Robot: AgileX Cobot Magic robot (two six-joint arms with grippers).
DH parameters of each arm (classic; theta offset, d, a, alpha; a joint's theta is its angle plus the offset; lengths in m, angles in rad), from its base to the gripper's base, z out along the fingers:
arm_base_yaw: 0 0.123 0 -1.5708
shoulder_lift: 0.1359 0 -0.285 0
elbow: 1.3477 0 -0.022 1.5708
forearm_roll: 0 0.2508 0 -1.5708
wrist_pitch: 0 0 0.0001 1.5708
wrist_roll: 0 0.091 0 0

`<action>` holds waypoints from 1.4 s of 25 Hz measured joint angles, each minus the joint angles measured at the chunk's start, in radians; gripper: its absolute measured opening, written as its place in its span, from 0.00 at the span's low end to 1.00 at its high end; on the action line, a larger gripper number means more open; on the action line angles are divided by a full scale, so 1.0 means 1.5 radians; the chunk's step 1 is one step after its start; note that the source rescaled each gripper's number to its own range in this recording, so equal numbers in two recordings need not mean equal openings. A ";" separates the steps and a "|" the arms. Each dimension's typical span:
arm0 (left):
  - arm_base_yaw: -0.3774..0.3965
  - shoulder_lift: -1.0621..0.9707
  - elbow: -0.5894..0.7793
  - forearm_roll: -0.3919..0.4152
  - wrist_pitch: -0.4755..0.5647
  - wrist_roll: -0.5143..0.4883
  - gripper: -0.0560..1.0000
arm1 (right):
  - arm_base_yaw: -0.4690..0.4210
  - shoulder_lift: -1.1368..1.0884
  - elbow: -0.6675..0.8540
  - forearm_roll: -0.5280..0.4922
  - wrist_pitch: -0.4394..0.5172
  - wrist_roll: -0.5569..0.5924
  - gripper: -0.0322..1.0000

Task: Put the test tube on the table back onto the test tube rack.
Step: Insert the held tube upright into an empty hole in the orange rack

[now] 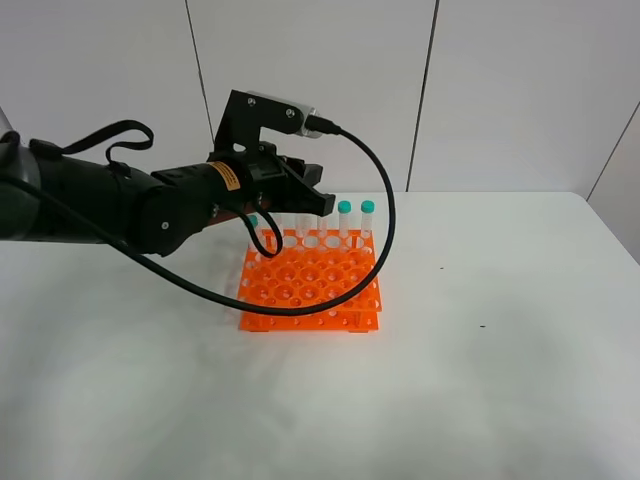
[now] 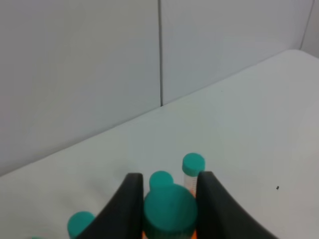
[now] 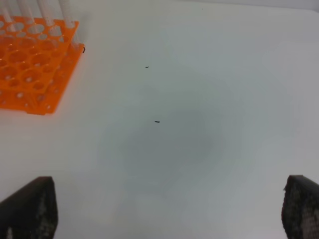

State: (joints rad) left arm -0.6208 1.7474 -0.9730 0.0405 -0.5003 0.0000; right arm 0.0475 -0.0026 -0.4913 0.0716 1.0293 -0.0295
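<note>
My left gripper (image 1: 312, 200) reaches in from the left of the overhead frame, jaws clamped on the teal cap of the test tube (image 2: 169, 211) above the back row of the test tube rack (image 1: 310, 290), which sits centre frame on the table (image 1: 500, 380). Two capped tubes (image 1: 367, 210) stand at the rack's rear right. My right gripper (image 3: 167, 209) hangs wide open over the table.
</note>
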 joint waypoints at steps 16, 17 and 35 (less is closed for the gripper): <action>0.037 0.003 0.051 -0.040 -0.075 0.078 0.06 | 0.000 0.000 0.000 0.000 0.000 0.000 1.00; 0.041 0.003 0.051 -0.041 -0.078 0.081 0.06 | 0.000 0.000 0.000 0.000 0.000 0.000 1.00; 0.057 0.098 0.051 -0.053 -0.170 0.040 0.06 | 0.000 0.000 0.000 0.001 0.000 0.000 1.00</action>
State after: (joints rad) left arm -0.5358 1.8944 -0.8967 -0.0389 -0.7552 0.0595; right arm 0.0475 -0.0026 -0.4913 0.0724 1.0293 -0.0295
